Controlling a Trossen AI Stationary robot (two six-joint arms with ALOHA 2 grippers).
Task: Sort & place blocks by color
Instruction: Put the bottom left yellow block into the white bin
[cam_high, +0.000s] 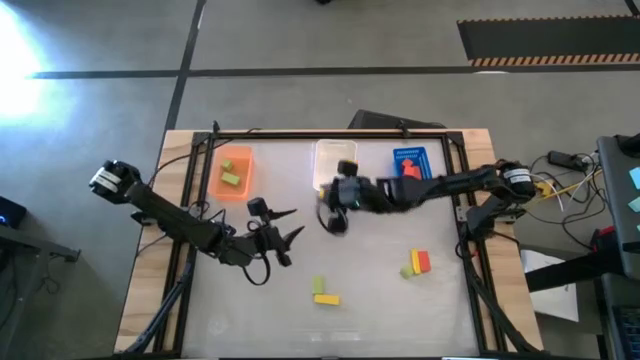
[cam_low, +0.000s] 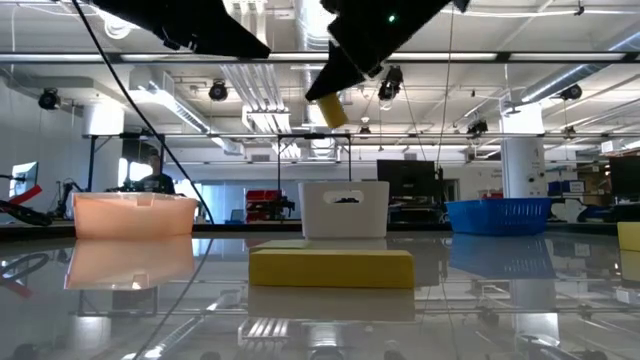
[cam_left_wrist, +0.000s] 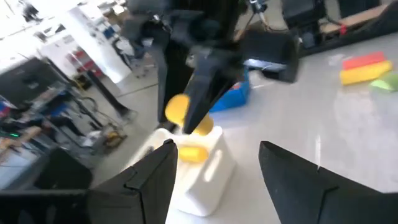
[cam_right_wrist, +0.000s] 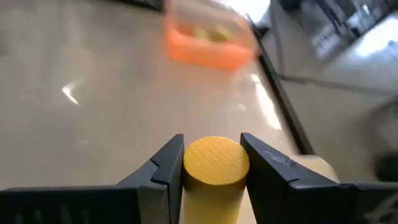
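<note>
The right gripper (cam_right_wrist: 211, 163) is clamped on a yellow cylinder block (cam_right_wrist: 215, 167), its two fingers pressing the round sides. In the high view this gripper (cam_high: 338, 205) hangs over the table just in front of the clear bin (cam_high: 335, 160); from table height the yellow piece (cam_low: 331, 110) is held well above that white-looking bin (cam_low: 344, 210). The left gripper (cam_high: 283, 238) waits with its fingers spread apart over the table's middle-left, holding nothing.

The tabletop (cam_high: 380, 300) is pale and glossy, mirroring the ceiling lights, with a wooden border. Beyond it lies an open workshop hall with pipes and lamps overhead.

The orange bin (cam_high: 233, 172) holds light green blocks (cam_high: 231, 178); the blue bin (cam_high: 410, 163) sits to the clear bin's right with a red block (cam_high: 410, 170) in it. On the table lie a yellow brick (cam_high: 326, 298) with a green one (cam_high: 318, 286) beside it, and a red, yellow and green cluster (cam_high: 418, 263) nearer the right edge.
</note>
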